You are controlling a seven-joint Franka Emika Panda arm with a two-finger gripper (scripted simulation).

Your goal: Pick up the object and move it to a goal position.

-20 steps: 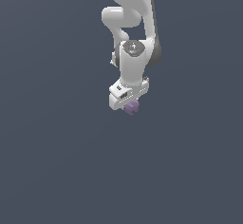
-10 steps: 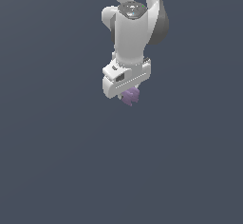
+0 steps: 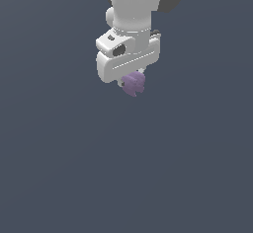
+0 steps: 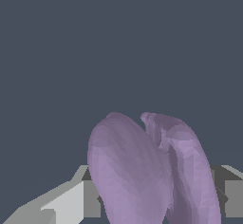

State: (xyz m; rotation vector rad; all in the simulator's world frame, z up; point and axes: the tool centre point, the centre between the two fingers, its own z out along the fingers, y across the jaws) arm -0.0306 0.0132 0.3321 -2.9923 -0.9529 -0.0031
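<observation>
Hanging beneath the white gripper (image 3: 132,83), the pale-purple object (image 3: 134,84) sat clamped between the 2 fingers (image 4: 71,204), clear of the grey floor (image 3: 59,177); the pick looked done, while the carry remained, with no goal marker visible

White arm hangs vertical, gripper (image 3: 132,85) pointing down, clamped on something.
</observation>
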